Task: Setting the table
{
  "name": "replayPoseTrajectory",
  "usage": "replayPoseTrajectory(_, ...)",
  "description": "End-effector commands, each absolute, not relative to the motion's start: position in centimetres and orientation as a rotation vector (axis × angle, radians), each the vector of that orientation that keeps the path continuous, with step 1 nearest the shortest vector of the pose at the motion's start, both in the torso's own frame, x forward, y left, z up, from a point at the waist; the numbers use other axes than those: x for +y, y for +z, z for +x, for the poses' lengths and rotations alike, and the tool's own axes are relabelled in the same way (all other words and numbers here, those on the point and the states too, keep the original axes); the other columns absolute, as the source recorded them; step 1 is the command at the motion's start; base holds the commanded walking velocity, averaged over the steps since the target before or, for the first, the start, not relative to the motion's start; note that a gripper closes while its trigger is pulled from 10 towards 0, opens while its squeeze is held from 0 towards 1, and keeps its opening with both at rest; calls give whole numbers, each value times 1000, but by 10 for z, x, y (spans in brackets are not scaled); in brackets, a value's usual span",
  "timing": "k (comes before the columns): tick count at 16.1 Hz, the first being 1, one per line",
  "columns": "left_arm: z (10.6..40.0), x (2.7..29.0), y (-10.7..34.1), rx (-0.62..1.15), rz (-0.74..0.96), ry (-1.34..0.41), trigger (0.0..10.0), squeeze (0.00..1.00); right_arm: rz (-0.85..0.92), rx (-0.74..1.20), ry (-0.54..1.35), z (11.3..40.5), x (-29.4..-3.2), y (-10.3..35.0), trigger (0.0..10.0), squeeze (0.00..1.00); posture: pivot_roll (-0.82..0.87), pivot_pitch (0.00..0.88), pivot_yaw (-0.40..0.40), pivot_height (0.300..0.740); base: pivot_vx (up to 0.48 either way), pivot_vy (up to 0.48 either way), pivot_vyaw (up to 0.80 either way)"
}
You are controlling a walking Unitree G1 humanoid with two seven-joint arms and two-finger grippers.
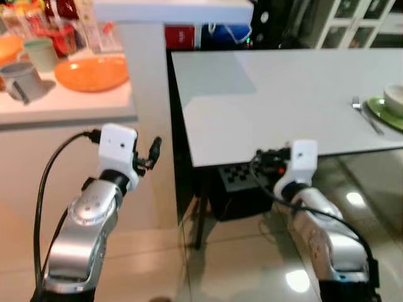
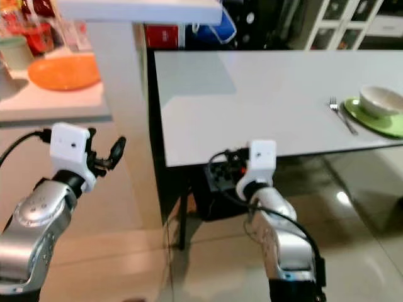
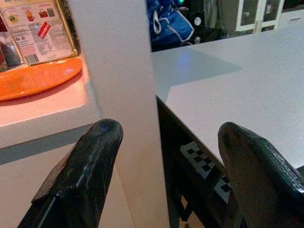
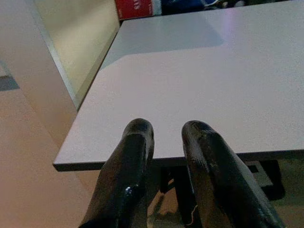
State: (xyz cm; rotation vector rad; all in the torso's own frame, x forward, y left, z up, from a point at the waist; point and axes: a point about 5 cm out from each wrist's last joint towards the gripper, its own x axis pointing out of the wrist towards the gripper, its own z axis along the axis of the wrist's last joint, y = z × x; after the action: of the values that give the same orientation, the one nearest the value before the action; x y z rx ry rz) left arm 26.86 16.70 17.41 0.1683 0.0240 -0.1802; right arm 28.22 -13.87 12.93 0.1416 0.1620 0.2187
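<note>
Grey bench (image 1: 264, 100) stretches ahead, its top mostly bare, with glossy tiled floor (image 1: 252, 264) below. Over at its far right edge sits a green plate (image 2: 384, 119) with a white bowl (image 2: 380, 100) on it, and a fork (image 2: 342, 116) lies just beside the plate on its left. Off to the left, past a white pillar (image 1: 148, 94), a second bench (image 1: 63, 104) carries an orange plate (image 1: 91, 73), 2 mugs (image 1: 25, 80) and some packets behind them.

Left end effector (image 3: 164, 166) hangs in front of the pillar, below the orange plate's level, its 2 fingers (image 3: 80, 175) spread wide apart and gripping nothing. Right end effector (image 4: 166, 142) sits at the near edge of the grey bench, right at the lip; its fingers (image 4: 130, 166) stand close together with a narrow gap between them, nothing caught in it. Under the bench, a dark box with a checkered panel (image 1: 242, 176) shows just behind the right wrist.
</note>
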Motion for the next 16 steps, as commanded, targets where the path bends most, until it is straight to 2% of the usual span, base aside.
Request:
replayPoseTrajectory(1, 271, 171, 175, 43, 145, -171, 10000, 435, 159, 149, 236, 283, -134, 134, 10000, 1000, 86, 0, -30, 740, 0, 274, 0)
replayPoseTrajectory(2, 273, 171, 176, 44, 126, -173, 10000, 1000, 160, 146, 231, 283, -136, 135, 10000, 1000, 81, 0, -30, 740, 0, 240, 0)
replayPoseTrajectory(13, 274, 180, 180, 40, 176, -149, 10000, 1000, 169, 127, 234, 290, -134, 141, 10000, 1000, 91, 0, -34, 740, 0, 132, 0)
replayPoseTrajectory(14, 274, 183, 180, 37, 187, -140, 10000, 694, 157, 128, 233, 290, -132, 141, 10000, 1000, 85, 0, -33, 740, 0, 322, 0)
replayPoseTrajectory(15, 275, 184, 180, 38, 186, -130, 10000, 0, 132, 127, 230, 290, -130, 141, 10000, 1000, 85, 0, -33, 740, 0, 341, 0)
replayPoseTrajectory(16, 277, 184, 180, 36, 185, -130, 10000, 0, 128, 126, 233, 291, -130, 141, 10000, 537, 84, 0, -34, 740, 0, 356, 0)
